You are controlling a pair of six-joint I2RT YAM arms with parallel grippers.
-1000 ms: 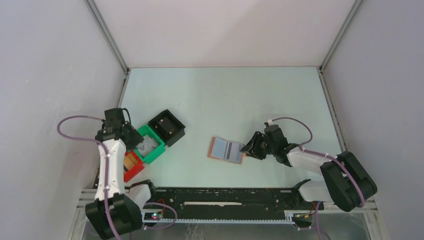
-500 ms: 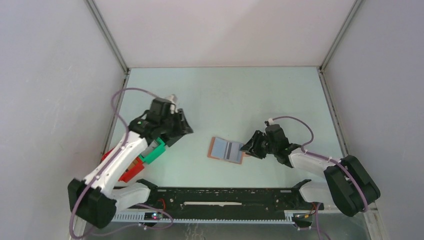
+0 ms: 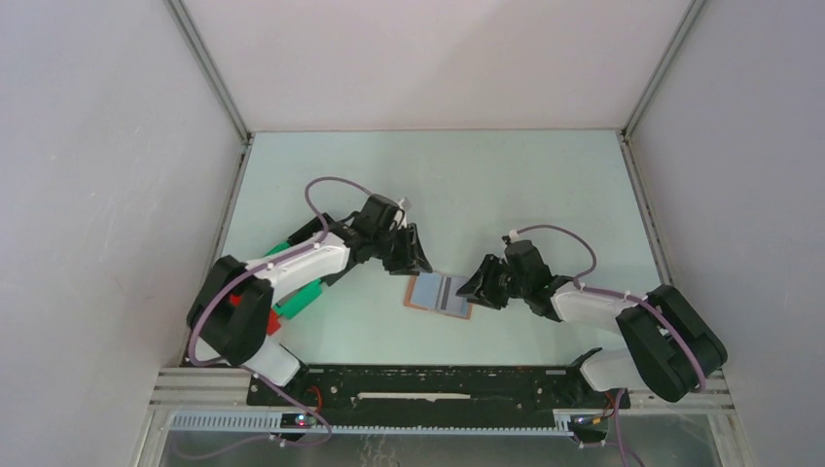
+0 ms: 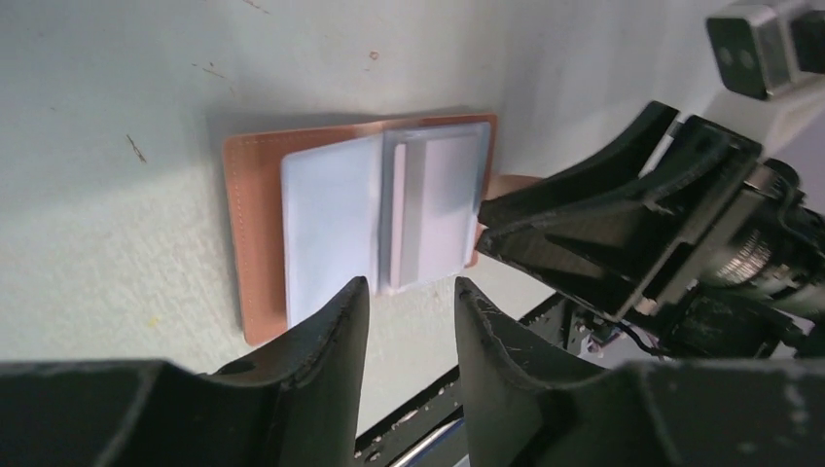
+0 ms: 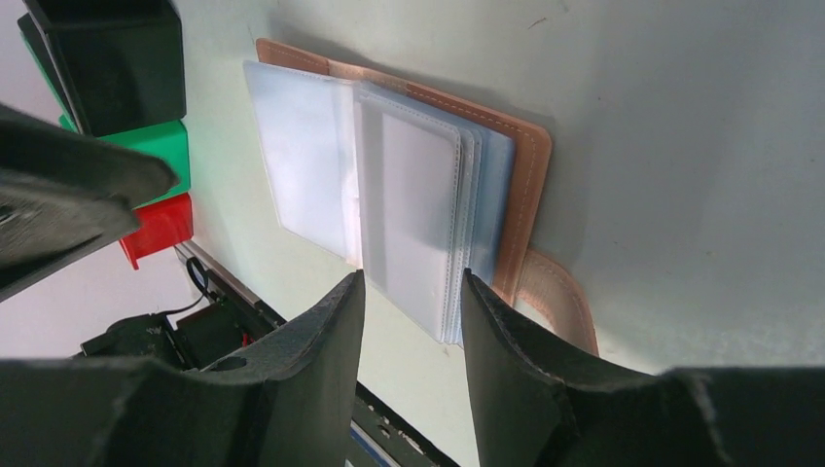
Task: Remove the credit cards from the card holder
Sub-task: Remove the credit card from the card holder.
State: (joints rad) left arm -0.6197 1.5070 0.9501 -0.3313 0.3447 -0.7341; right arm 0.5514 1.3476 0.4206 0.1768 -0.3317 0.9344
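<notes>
– Fingers first: how do yours stand?

– On your left gripper [image 4: 409,292] the two black fingers are parted by a narrow gap with nothing between them. Your right gripper [image 5: 413,282] is the same, a small gap and empty.

– And the holder?

– The small tan leather bifold card holder [image 3: 440,294] lies spread open and flat on the pale green tabletop [image 3: 506,185], between your two grippers. Its clear sleeves face up, and the pale blue-grey credit cards [image 4: 443,199] appear to sit inside them. From above a dark strip shows near the fold. I cannot tell whether it is a black card.

– What has changed?

– Your left arm. A second ago it was over by the black square bin [image 5: 117,58], the green bin [image 5: 146,146] and the red bin [image 5: 161,229]. It has swung across, and its fingertips are now just at the holder's far left corner. Your right gripper has barely shifted and sits close by the holder's right edge, near the little closing tab [image 5: 559,292].

– Meaning?

– I judge that no card is out yet. You now have both grippers at the holder, so one can pin the leather while the other pinches a card's edge. Unpinned, the holder may slide or lift.
</notes>
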